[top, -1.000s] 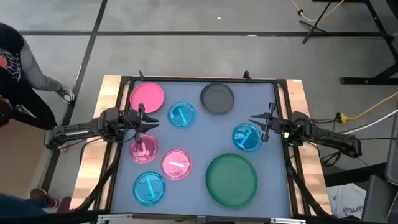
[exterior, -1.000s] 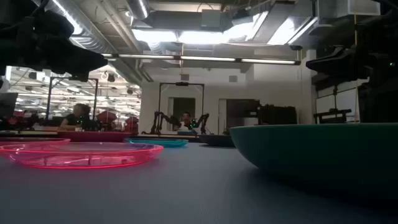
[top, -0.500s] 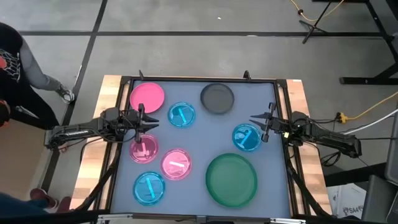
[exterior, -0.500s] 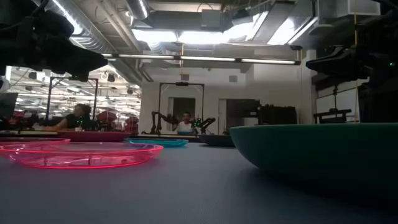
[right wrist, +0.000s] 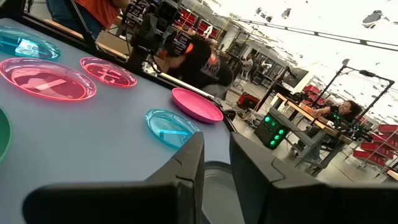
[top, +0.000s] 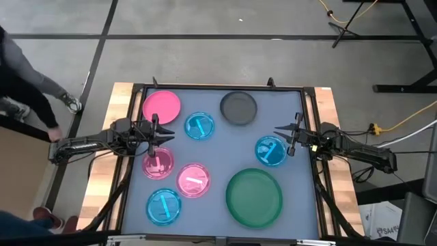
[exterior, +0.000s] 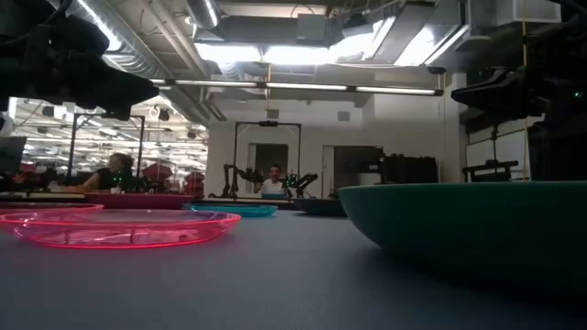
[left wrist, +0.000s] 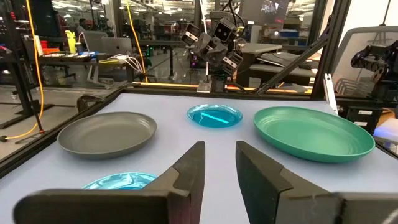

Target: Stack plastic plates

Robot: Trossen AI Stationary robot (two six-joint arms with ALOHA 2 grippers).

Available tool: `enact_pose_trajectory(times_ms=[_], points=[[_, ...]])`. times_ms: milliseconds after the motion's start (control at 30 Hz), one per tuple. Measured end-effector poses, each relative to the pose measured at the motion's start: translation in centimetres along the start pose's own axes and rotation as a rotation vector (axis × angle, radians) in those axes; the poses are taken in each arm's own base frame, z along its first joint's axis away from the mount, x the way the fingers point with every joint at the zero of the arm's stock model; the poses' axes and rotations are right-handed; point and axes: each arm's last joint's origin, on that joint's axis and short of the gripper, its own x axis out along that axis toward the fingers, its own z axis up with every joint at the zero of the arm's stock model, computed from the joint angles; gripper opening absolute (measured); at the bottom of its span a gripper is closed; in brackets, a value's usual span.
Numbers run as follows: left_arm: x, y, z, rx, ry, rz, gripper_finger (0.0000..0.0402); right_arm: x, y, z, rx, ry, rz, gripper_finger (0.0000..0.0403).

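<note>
Almost nothing is changing on the grey tabletop (top: 218,154). Both arms are holding exactly the pose they had a second ago, and every plate is lying where it lay. Only the person (top: 20,61) beyond the left edge is shifting, leaning further out of the high view. That suggests stacking is not yet starting, with no plate resting on another.

The large green round plastic plate (top: 254,198) is sitting at the near right of the tabletop, close to the near rail. The opaque pink plate (top: 162,106) is lying in the far left corner. The dark grey plate (top: 239,108) is lying along the far rail, just beside the black frame (top: 218,87). The small translucent plates are lying apart from each other: blue ones at far centre (top: 199,126), at the right (top: 271,151) and near left (top: 164,206), pink ones at the left (top: 158,163) and beside it (top: 193,180).

The left pincer (top: 162,134) is hovering at the far edge of the left pink translucent plate, spread only slightly and pinching nothing. The right pincer (top: 285,135) is hanging over the far edge of the right blue plate, likewise barely spread and empty.

The most open room is lying in the middle of the tabletop, between grey and green plates. Plates by the rails are leaving little room for an approach from outside.
</note>
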Motion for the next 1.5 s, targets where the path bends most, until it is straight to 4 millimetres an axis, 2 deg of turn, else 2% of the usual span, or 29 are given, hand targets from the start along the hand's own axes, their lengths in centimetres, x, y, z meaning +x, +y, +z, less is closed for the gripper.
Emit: enact_pose_trajectory(times_ms=[833,1067,1200,1500], points=[[0.00,0.00,0.00,0.002,0.000,0.000,0.0084,0.00,-0.06,-0.01,0.000,0.008,-0.017,0.0072],[0.00,0.00,0.00,0.002,0.000,0.000,0.0084,-0.03,-0.48,0.18,0.062,0.016,-0.120,0.0074],[0.00,0.00,0.01,0.002,-0.001,0.000,0.0084,-0.03,-0.52,0.19,0.085,0.016,-0.131,0.0101],[0.00,0.00,0.01,0.002,-0.001,0.000,0.0084,-0.04,-0.53,0.21,0.092,0.014,-0.132,0.0206]])
